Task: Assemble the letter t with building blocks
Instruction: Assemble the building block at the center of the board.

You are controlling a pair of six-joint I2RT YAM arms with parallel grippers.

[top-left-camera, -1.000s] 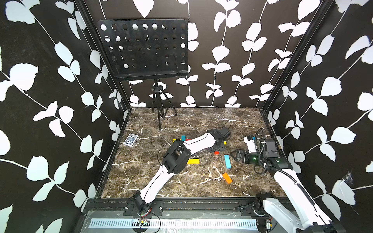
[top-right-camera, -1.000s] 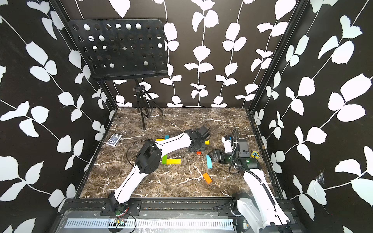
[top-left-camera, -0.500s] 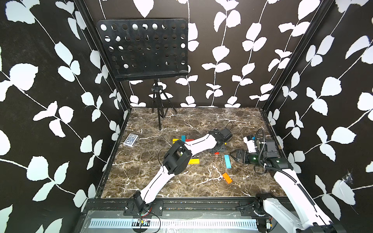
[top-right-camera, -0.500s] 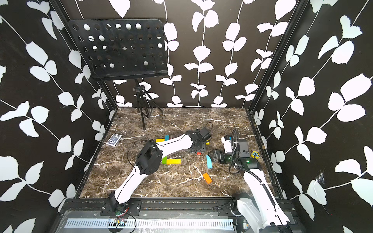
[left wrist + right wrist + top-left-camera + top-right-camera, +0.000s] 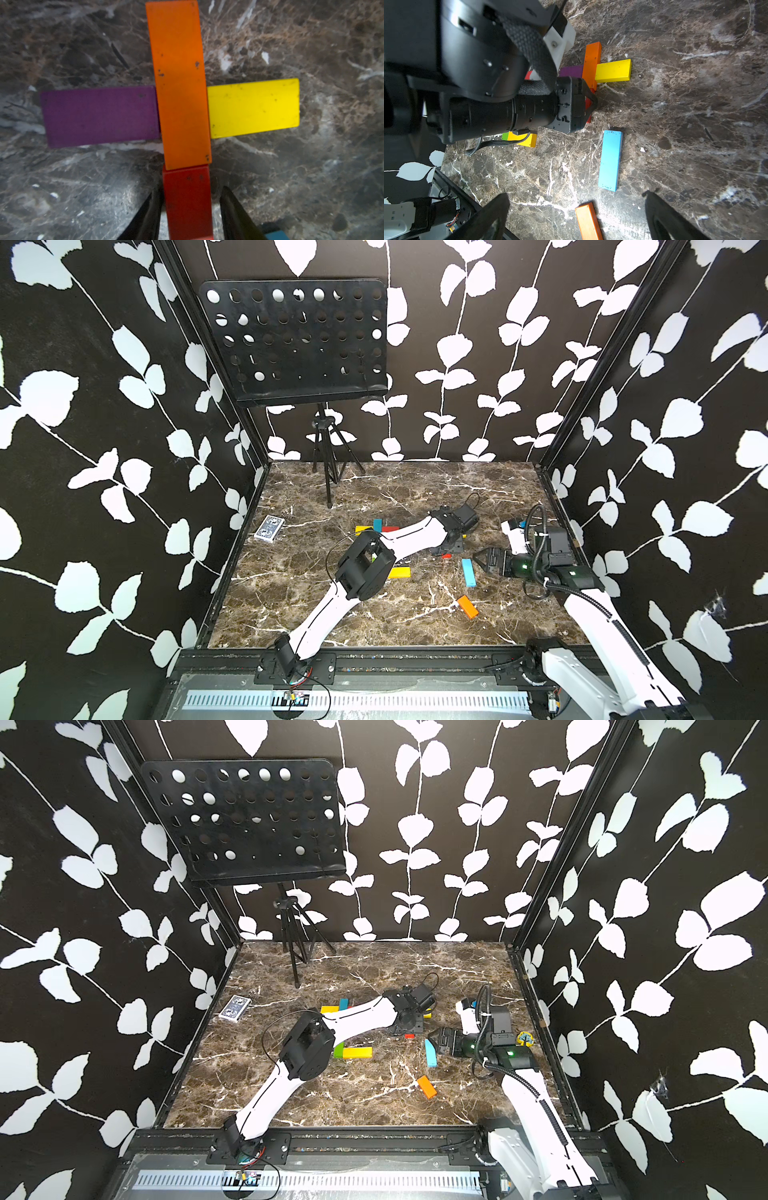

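A card box (image 5: 270,528) lies near the left edge of the tabletop (image 5: 266,597), with bare marble before it. Mid-table, the left hand (image 5: 190,188) straddles a red block (image 5: 187,207), narrowly spread and slightly loose. That block's end butts an orange block (image 5: 178,83), whose long sides a purple block (image 5: 99,116) and a yellow block (image 5: 253,108) touch. Rightward, a blue block (image 5: 468,572) lies beside the right hand (image 5: 576,194), which is spread wide and empty.

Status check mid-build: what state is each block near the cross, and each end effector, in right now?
orange block: flat, the cross's long bar
purple block: flat, butted against the orange block's side
yellow block: flat, at its opposite side
red block: end to end with the orange block
left end effector: straddling the red block, grip unclear
right end effector: open, empty
cyan block: flat, loose
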